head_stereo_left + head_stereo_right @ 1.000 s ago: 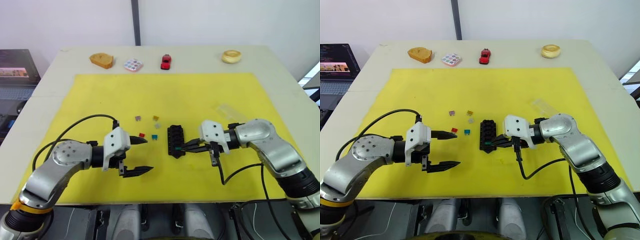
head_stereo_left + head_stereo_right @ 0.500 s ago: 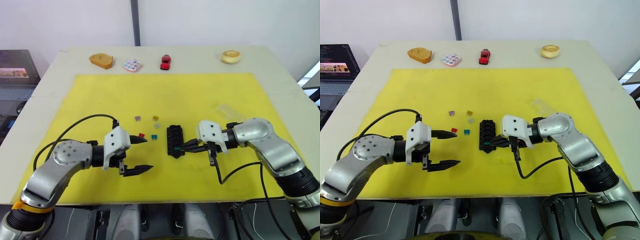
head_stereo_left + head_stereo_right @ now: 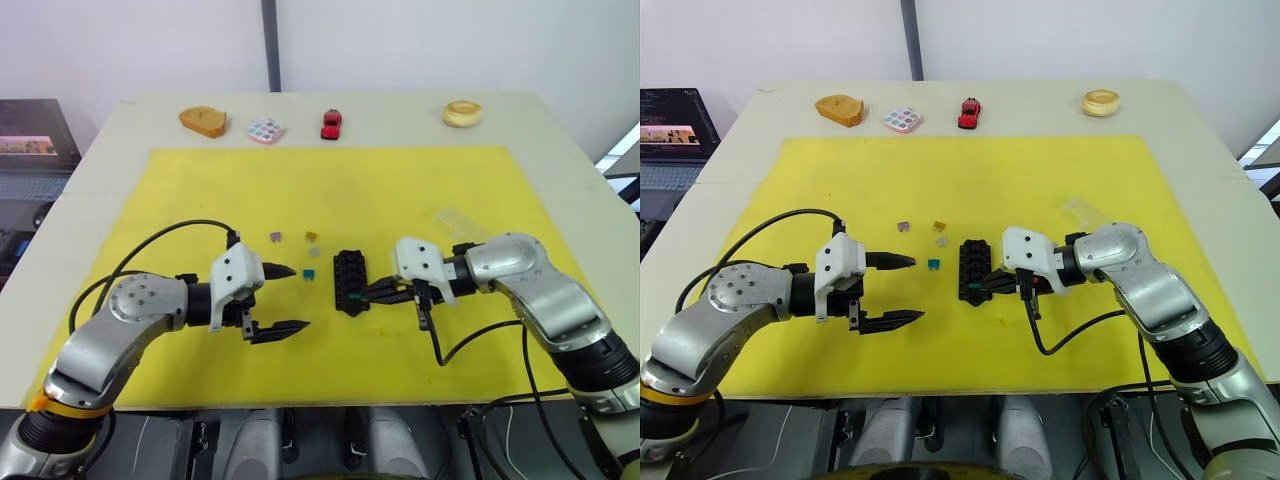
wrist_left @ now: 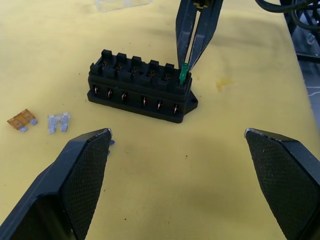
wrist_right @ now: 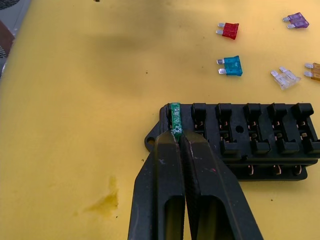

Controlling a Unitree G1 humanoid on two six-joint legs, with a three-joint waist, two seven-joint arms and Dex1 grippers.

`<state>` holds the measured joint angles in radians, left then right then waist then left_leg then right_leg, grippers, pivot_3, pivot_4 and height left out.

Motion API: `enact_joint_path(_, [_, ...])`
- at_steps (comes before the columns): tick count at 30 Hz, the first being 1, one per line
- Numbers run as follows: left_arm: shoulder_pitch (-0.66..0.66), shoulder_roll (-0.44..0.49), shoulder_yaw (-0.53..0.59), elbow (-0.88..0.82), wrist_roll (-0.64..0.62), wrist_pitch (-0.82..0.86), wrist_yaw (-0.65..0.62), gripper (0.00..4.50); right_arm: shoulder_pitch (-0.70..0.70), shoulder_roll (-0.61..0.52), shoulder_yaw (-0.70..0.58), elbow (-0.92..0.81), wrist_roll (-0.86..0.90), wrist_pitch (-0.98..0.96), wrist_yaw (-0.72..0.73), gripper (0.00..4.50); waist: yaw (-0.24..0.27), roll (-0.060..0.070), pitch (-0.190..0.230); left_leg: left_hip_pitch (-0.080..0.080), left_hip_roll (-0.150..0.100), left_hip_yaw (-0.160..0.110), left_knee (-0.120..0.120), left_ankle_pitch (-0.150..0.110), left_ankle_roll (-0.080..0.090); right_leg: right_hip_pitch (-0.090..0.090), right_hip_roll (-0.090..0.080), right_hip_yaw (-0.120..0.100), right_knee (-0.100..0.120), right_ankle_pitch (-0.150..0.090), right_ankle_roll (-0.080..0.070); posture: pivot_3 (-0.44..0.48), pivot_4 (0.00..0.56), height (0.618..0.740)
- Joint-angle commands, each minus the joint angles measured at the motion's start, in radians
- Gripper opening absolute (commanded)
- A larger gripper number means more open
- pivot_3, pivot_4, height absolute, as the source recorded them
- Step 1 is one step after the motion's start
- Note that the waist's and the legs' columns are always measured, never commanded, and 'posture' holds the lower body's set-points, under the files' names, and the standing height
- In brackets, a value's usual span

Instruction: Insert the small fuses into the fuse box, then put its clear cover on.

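Yellow mat (image 3: 400, 185) covers most of a pale table (image 3: 560, 130), and the black fuse box (image 3: 350, 281) sits near the middle of the mat. At the box's near end, the green fuse (image 5: 175, 118) stands upright in the end slot. The right gripper (image 5: 179, 136) pinches that fuse, with its two black fingers pressed together on it. On the box's left side lie five loose fuses: the teal fuse (image 5: 231, 66) closest, the red fuse (image 5: 229, 30) past it, then the grey fuse (image 5: 285, 77), the tan fuse (image 4: 22, 119) and the purple fuse (image 5: 296, 20). Further left of the box, the left gripper (image 3: 283, 299) hangs just over the mat, spread wide and holding nothing. On the box's right, the clear cover (image 3: 460, 224) lies on the mat beyond the right arm. Well behind the box, along the table's far edge, sit a dotted palette (image 3: 266, 130) and a red toy car (image 3: 332, 123).
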<state>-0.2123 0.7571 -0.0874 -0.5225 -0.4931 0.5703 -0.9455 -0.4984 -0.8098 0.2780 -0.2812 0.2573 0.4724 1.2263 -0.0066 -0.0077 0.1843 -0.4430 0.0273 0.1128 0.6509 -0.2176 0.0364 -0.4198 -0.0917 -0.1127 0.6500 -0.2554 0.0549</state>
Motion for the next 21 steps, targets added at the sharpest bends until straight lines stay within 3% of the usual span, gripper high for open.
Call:
enact_joint_path(1, [-0.009, -0.004, 0.006, -0.027, -0.010, -0.008, 0.000, 4.48, -0.002, -0.002, -0.006, -0.023, -0.001, -0.012, 0.004, 0.00, 0.000, 0.000, 0.000, 0.000, 0.000, 0.000, 0.000, 0.000, 0.000, 0.000, 0.000, 0.000, 0.000, 0.000, 0.000, 0.000, 0.150, 0.740])
enact_joint_path(21, [0.016, -0.007, 0.009, 0.001, 0.010, -0.041, -0.013, 4.48, 0.033, -0.003, 0.024, 0.038, -0.062, -0.069, -0.001, 0.00, -0.001, 0.000, -0.001, 0.001, 0.000, -0.001, 0.001, 0.000, 0.000, 0.001, 0.000, 0.000, 0.000, 0.000, 0.000, 0.000, 0.150, 0.740])
